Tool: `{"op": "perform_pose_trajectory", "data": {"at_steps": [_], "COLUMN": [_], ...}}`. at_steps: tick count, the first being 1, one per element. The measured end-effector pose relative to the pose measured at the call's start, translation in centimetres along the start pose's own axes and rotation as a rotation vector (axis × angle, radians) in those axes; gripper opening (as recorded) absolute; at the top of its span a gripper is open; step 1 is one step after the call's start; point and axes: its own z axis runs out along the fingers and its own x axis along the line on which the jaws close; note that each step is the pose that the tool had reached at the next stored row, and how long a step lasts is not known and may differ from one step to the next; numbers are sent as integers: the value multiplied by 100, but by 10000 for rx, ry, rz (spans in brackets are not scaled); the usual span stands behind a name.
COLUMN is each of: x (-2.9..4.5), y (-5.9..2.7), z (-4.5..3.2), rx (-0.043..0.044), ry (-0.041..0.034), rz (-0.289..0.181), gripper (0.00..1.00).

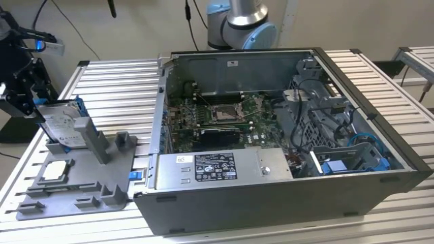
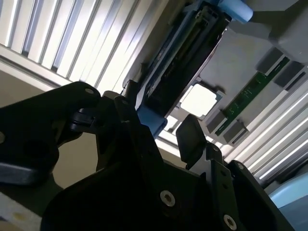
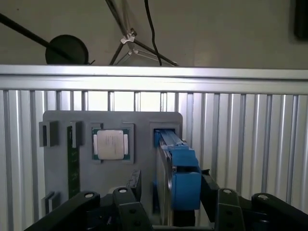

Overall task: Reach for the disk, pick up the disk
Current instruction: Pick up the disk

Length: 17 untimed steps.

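Disk (image 1: pixel 60 126) stands on edge in a slot of the grey holder tray (image 1: pixel 81 185), not lifted. The tray lies on the slatted bench (image 1: pixel 115 86) near the bench edge at the exterior view's left. Gripper (image 3: pixel 171 185) is down over the disk. Its black fingers (image 3: pixel 134 182) are spread, one on each side of the disk's blue bracket (image 3: pixel 185 180). The second wrist view shows a gap between one finger and the bracket, so no pinch. Square silver chip (image 3: pixel 109 144) sits flat in the tray beside the disk, with a green memory stick (image 3: pixel 73 163) past it. Open computer case (image 1: pixel 271 198) fills mid-bench, just beside the tray.
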Motion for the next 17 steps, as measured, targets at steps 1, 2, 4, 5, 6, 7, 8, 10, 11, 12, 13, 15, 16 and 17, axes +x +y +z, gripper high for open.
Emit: {"op": "perform_pose_trajectory", "data": {"at_steps": [1,2,4,5,6,7,8,10,11,12,13,15,16,17], "x": [1,1,1,1,2,2,2,2,2,2,2,3,3,3], "y": [0,-1,-1,-1,-2,-2,-2,-3,-2,-3,-2,-2,-2,-2], "z": [14,26,52,67,79,93,105,125,134,144,153,170,176,181], "rx": [-1,0,0,0,0,-1,0,0,-1,-1,-1,-1,-1,-2], "ry": [-9,-20,-39,-47,-54,-61,-70,-85,-93,-101,-109,-127,-136,-146], "rz": [-4,-7,-12,-14,-16,-18,-20,-26,-28,-32,-35,-41,-45,-47], "gripper": [100,100,100,100,100,100,100,100,100,100,100,100,100,100]}}
